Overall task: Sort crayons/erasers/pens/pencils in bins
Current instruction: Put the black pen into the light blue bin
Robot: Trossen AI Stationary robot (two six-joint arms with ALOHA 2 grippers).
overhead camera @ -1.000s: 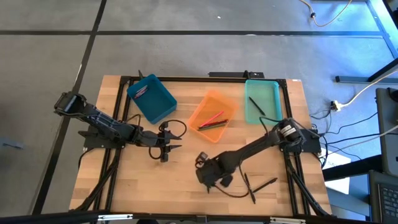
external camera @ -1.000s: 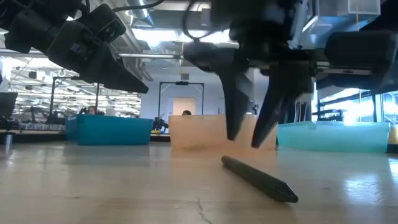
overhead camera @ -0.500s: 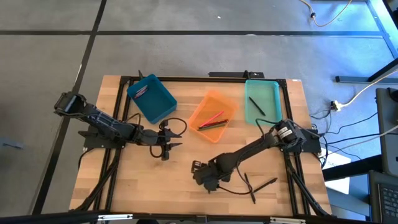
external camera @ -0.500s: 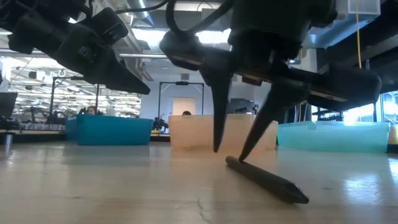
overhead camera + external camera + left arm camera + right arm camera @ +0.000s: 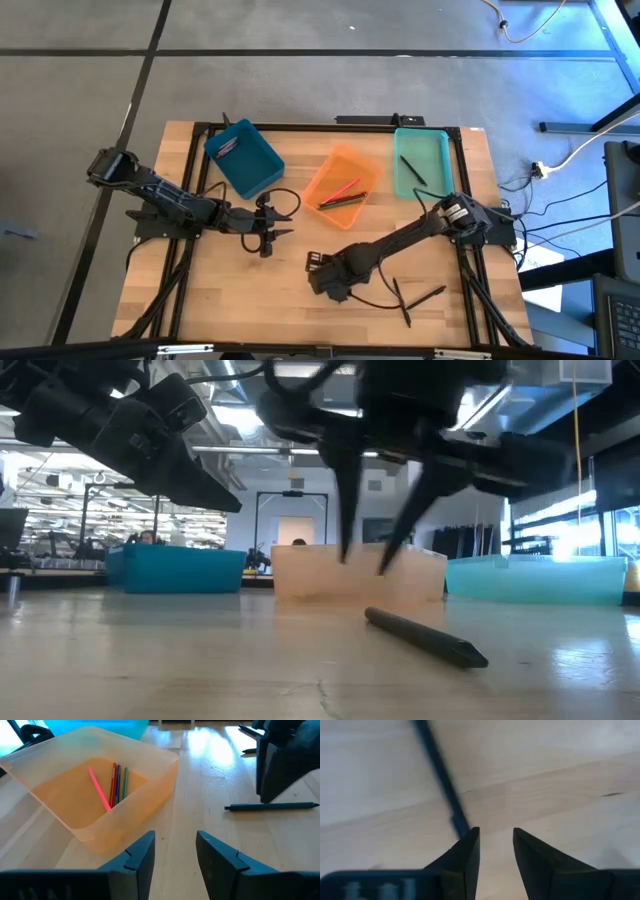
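Right gripper: fingers apart, nothing between them. Poised above the desk, about midway along the edge opposite the bins.
- Right wrist view: gripper open over bare wood; dark pen on the wood, one end just beside the tip of one finger, outside the gap.
- Low view: fingertips raised clear of the same pen, which lies flat on the desk; gripper over the pen's farther end.
- High view: that pen not made out, being under the arm.

Two more dark pens on the desk toward the right corner of that edge. Seen in the high view and the left wrist view only.

Left gripper: fingers spread, empty. Hanging over the desk's middle, left of centre, well apart from the right one.
- Left wrist view: gripper facing the orange bin.

Bins, in a row toward the far edge:
- Teal bin, left: a small pinkish item inside, kind unclear.
- Orange bin, centre: the left wrist view separates a pink stick, a red one, a dark one and a green one; the high view blurs them into a bundle.
- Mint bin, right: one dark stick, visible from above only; from the low view only the walls.
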